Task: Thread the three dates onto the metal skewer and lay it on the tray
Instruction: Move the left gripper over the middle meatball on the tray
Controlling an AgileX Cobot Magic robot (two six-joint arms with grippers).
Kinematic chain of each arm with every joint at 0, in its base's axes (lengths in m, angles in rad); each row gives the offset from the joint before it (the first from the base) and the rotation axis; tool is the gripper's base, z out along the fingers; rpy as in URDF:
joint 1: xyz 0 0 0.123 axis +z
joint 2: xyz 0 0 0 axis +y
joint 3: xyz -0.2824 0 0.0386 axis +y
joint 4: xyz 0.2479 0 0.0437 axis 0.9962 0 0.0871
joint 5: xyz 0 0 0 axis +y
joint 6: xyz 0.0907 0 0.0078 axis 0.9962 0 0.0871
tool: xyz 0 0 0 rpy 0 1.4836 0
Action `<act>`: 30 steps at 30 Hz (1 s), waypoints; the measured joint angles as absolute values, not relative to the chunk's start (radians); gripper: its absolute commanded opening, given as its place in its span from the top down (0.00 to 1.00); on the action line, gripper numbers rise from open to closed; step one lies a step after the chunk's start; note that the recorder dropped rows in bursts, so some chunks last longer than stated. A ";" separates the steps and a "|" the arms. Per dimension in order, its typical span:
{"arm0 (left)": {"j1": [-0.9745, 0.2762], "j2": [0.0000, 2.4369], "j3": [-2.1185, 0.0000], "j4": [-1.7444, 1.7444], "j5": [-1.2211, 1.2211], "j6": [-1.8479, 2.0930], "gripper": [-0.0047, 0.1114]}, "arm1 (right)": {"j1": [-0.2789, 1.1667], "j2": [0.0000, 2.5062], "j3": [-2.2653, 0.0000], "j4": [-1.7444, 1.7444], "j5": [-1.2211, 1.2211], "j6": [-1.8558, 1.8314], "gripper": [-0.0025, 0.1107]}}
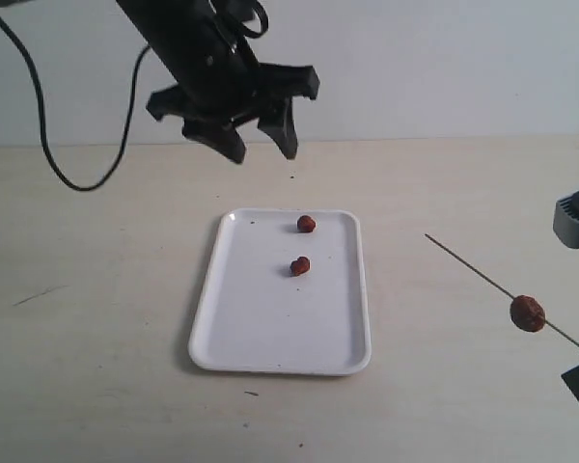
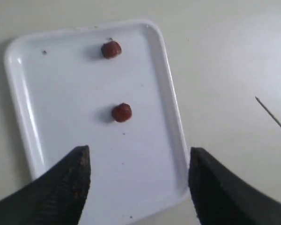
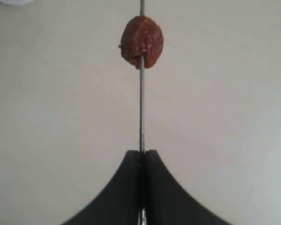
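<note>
Right pincer (image 3: 141,154) is pinching the skewer (image 3: 141,108), threaded date (image 3: 141,42) on it. Left pincer (image 2: 139,152) hangs spread over the tray (image 2: 61,93): middle date (image 2: 122,112), plus edge date (image 2: 111,49) at 12 o'clock.

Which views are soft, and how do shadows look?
Exterior view: even, diffuse light; flat white rectangular tray casts a faint soft-edged shadow. Left wrist view: open left tool blurred in the foreground; two wrinkled red-brown dates slightly soft. Right wrist view: shut right tool is featureless black; the skewered date and thin grey metal skewer reasonably sharp.
</note>
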State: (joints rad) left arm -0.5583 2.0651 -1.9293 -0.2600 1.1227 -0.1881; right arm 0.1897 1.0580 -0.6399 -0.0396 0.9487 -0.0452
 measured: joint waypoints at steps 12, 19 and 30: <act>-0.558 2.262 -1.929 -0.400 1.151 -0.264 0.44 | 0.190 1.043 -0.640 -0.076 0.972 0.000 0.98; -0.558 2.326 -1.929 -0.436 1.171 -0.270 0.44 | 0.190 1.043 -0.640 -0.078 0.972 0.000 0.98; -0.562 2.401 -2.151 -0.386 1.213 -0.336 0.44 | 0.190 1.043 -0.640 -0.079 0.974 0.000 0.98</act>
